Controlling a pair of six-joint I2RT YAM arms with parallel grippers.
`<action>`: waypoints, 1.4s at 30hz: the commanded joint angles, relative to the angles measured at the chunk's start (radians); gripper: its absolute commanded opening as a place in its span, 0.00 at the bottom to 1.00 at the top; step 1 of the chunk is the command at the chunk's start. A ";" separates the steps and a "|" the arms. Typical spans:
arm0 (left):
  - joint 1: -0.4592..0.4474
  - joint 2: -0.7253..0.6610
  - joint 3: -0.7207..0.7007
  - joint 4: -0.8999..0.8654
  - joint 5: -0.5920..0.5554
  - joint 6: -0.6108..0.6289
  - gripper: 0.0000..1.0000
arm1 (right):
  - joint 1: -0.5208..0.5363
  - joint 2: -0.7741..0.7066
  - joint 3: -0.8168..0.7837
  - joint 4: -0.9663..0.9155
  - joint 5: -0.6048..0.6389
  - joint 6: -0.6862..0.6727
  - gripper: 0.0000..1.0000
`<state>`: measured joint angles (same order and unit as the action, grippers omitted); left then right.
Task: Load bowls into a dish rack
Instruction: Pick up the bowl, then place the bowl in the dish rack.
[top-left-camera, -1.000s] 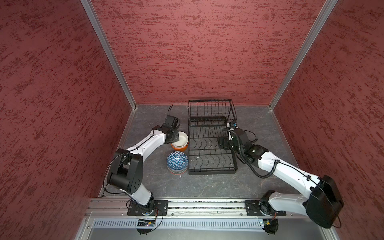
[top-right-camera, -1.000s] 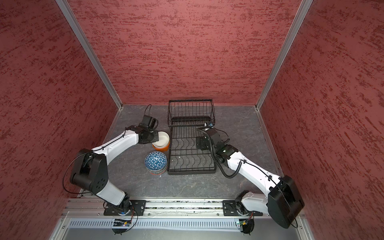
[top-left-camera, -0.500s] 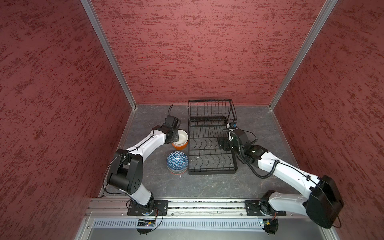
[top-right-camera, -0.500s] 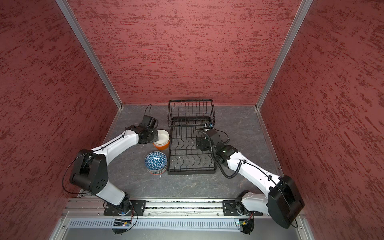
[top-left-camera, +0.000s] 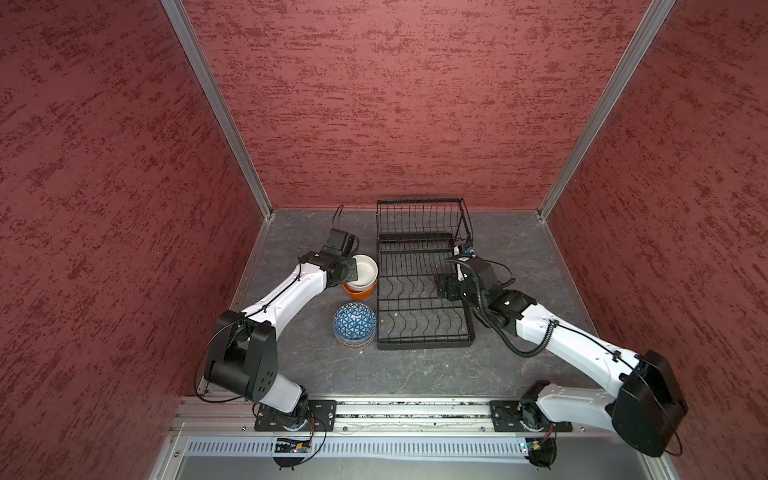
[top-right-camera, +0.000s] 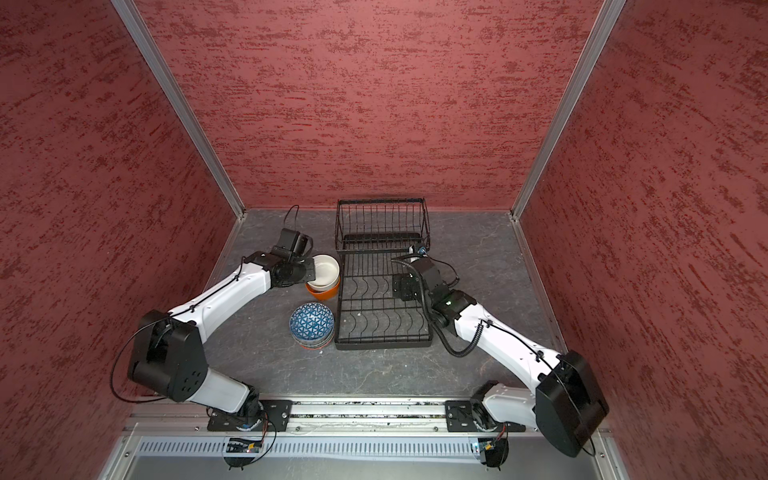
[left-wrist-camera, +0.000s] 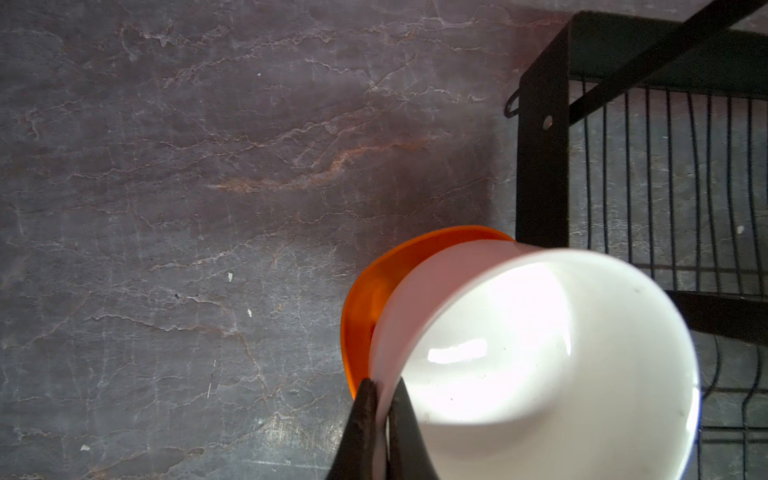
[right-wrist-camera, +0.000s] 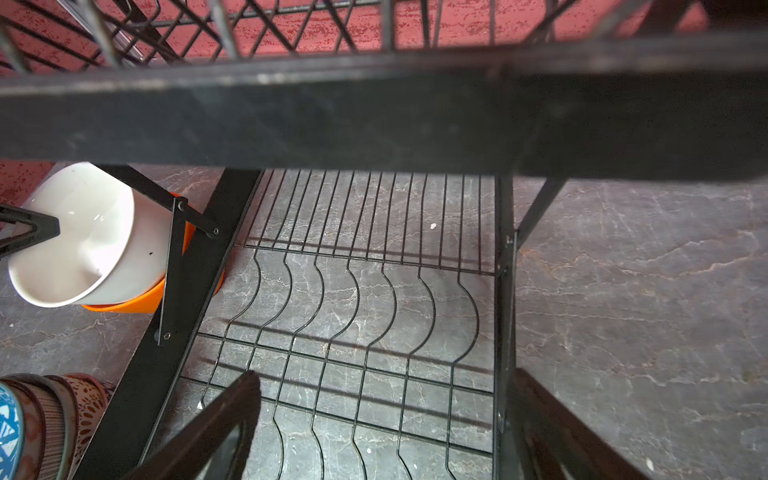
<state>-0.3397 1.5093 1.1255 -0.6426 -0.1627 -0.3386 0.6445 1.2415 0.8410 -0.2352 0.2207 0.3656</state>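
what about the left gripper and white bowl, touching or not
Touching. The left wrist view shows the left gripper clamped on the rim of the white bowl, one jaw inside, one outside.

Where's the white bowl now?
In both top views, the plain white bowl tilts in the orange bowl left of the black wire rack, held by the left pincer.

The left arm and right arm share white shells, black joints and looping black cables.

Left gripper clamped, right gripper spread
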 joint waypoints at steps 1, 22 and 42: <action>-0.007 -0.043 -0.007 0.036 0.027 0.010 0.00 | 0.006 -0.022 -0.009 0.026 -0.010 -0.007 0.93; -0.027 -0.240 -0.059 -0.044 0.083 0.006 0.00 | 0.006 -0.115 -0.025 0.069 -0.273 -0.021 0.94; -0.204 -0.395 -0.055 -0.108 0.165 -0.028 0.00 | 0.006 -0.249 -0.053 0.073 -0.494 0.030 0.99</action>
<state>-0.5240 1.1507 1.0657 -0.7883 -0.0269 -0.3408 0.6445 1.0111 0.8013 -0.1825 -0.2131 0.3756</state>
